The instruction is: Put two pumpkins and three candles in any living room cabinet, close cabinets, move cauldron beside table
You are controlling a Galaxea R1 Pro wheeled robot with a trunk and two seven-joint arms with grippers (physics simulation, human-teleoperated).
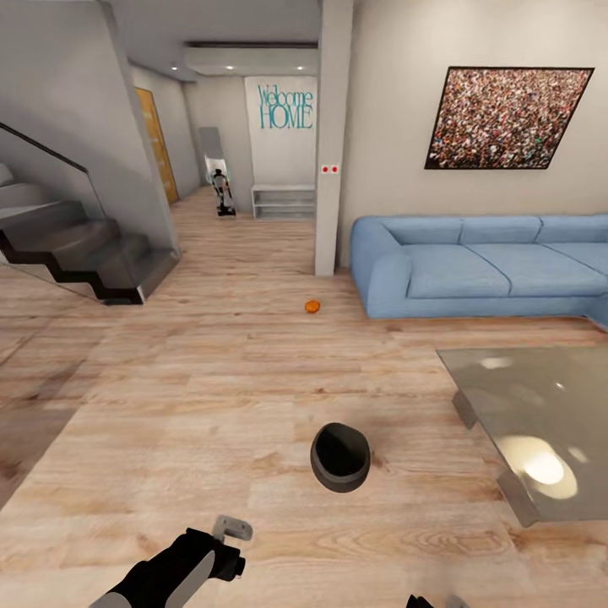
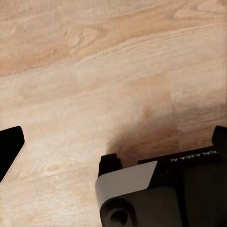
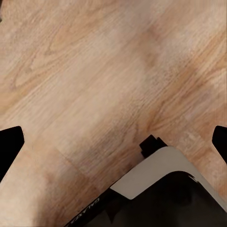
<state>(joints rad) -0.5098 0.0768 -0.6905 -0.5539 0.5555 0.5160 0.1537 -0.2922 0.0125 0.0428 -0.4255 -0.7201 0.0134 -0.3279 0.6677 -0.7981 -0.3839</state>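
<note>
**Cauldron on floor, near surface**

Cauldron (image 1: pixel 340 457) sat upright on the wood floor (image 1: pixel 169 405), near the glossy surface (image 1: pixel 540 422) but apart. One pumpkin (image 1: pixel 312 306) lay farther off by the sofa (image 1: pixel 473 266). Left pincer (image 1: pixel 232 530) hung low, empty; opening unclear. Right pincer: empty.

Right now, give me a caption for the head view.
Cauldron on wood floor short of the table; a pumpkin lies beyond, near the sofa.

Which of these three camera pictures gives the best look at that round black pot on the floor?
The head view. There the cauldron sits whole on the wood floor, mouth up, a little way from the grey table. Both wrist views look down at floorboards and parts of the robot's own body, so they tell you nothing about the pot.
</note>
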